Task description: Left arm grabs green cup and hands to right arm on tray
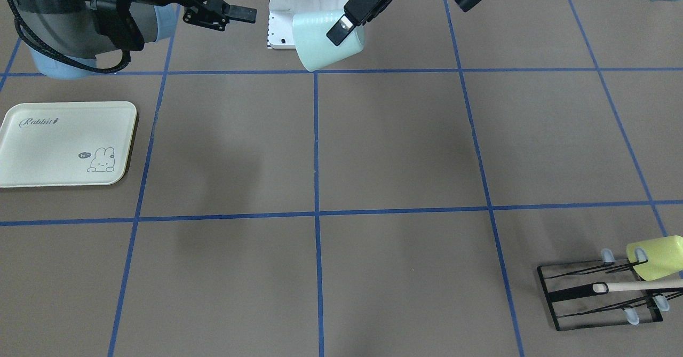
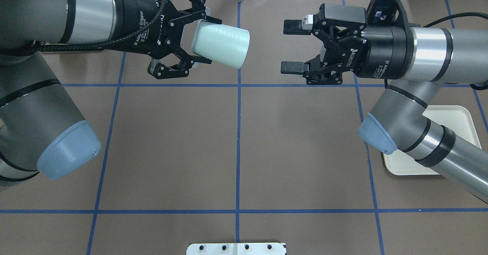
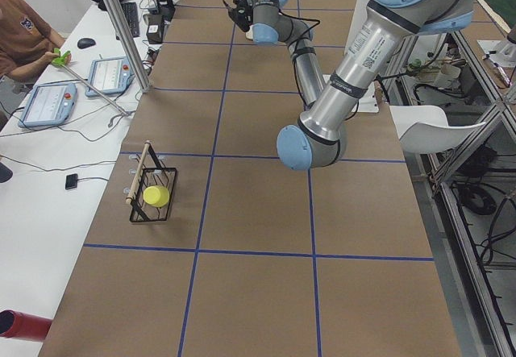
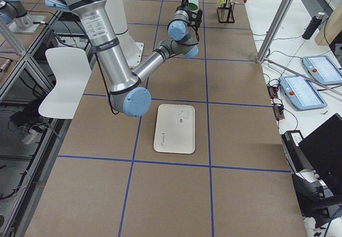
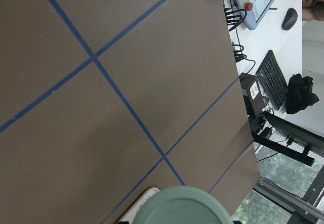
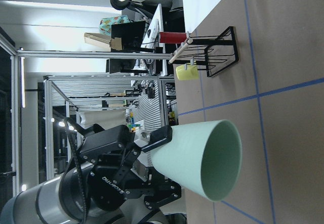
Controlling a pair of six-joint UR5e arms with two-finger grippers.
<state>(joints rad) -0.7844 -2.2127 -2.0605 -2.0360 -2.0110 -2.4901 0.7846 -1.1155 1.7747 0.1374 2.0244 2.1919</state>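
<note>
green cup (image 2: 221, 45) smooth matt plastic; tray (image 1: 53, 149) smooth, slight sheen; table (image 1: 395, 143) matt

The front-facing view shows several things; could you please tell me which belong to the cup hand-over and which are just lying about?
Belong to the job:
green cup, clamped in the jaws of the left arm
right arm, jaws open, facing the cup
tray

Just lying about:
yellow-green cup
black wire rack holding it
wooden rod on that rack

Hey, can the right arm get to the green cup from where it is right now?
Probably yes. The green cup is held in the air by the left gripper, its open mouth facing the right gripper, whose jaws stand open. Nothing shows in the gap between them.
</note>
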